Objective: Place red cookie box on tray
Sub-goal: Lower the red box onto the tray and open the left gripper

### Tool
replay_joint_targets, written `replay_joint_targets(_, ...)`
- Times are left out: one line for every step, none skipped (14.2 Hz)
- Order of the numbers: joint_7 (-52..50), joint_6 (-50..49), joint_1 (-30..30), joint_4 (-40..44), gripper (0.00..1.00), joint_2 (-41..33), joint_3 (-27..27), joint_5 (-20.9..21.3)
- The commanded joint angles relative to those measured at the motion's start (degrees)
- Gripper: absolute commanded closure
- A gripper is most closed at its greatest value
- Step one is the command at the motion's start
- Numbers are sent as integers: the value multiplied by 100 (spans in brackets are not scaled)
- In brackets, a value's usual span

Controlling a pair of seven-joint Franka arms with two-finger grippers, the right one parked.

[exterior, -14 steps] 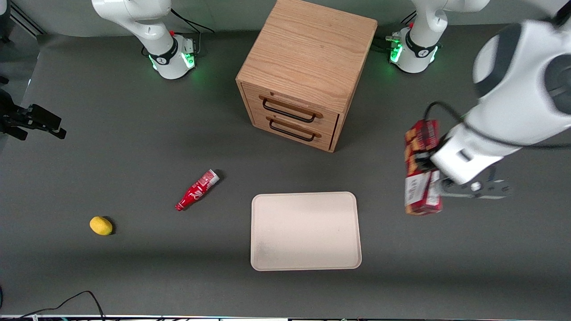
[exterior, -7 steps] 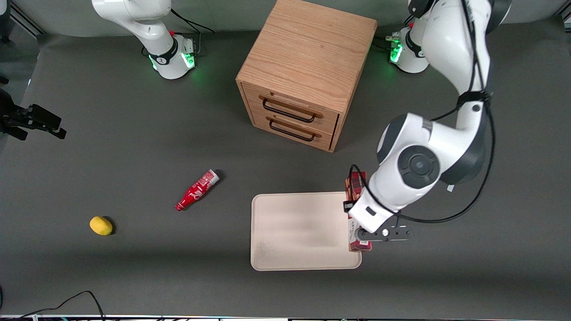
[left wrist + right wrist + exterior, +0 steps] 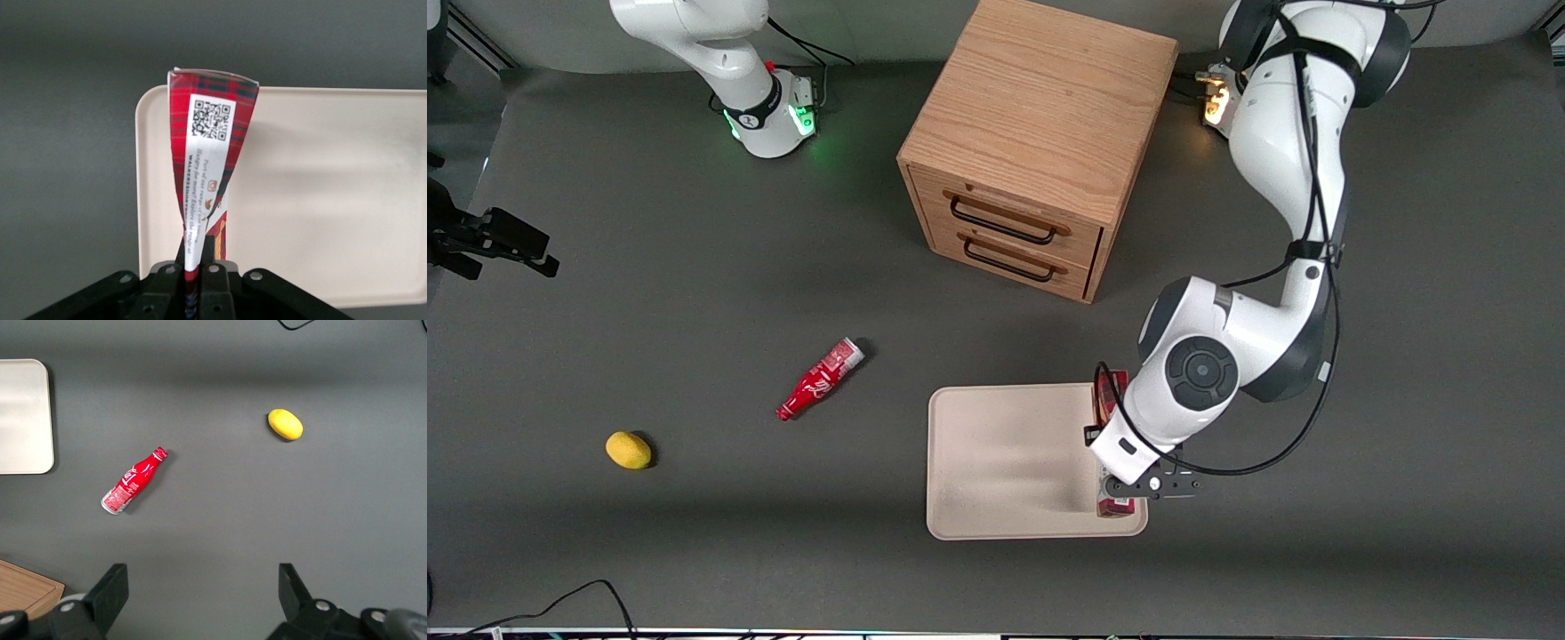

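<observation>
The red cookie box [image 3: 1110, 392] is a long dark-red tartan box with a white label. My left gripper [image 3: 1113, 471] is shut on it and holds it over the beige tray [image 3: 1005, 462], along the tray's edge toward the working arm's end. The wrist hides the box's middle; its nearer end [image 3: 1115, 508] shows close to the tray's near rim. In the left wrist view the box [image 3: 210, 147] sticks out from the gripper [image 3: 198, 267], squeezed thin between the fingers, with the tray [image 3: 333, 200] under it. I cannot tell whether the box touches the tray.
A wooden two-drawer cabinet [image 3: 1040, 142] stands farther from the camera than the tray. A small red bottle [image 3: 819, 380] and a yellow lemon [image 3: 629, 450] lie toward the parked arm's end. The right wrist view shows the bottle [image 3: 133, 481], lemon [image 3: 285, 425] and tray corner [image 3: 23, 413].
The left arm carried the box from beside the tray, at the working arm's end, to over the tray's edge, nearer the camera. The grip stayed shut.
</observation>
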Motion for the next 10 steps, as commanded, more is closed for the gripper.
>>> replay_joint_targets(-120,126,-61,290,100,285,83,150)
replay_joint_targets(-120,153,-61,290,100,338,83,272)
replay_joint_targets(-111,153,-61,290,100,391,83,317)
replay_joint_targets(-111,179,-61,290,100,418,83,343)
replay_joint_targets(-111,258,-61,290,100,444,92,352)
replay_joint_targets(-120,311,-52,298,100,479,92,352)
replay_joint_targets(-120,363,-52,298,100,506,92,352)
replay_joint_targets(-120,425,-52,298,100,515,92,352)
replay_joint_targets(-120,495,-52,298,100,532,92,352)
replay_joint_targets(-129,513,-52,298,100,567,92,352)
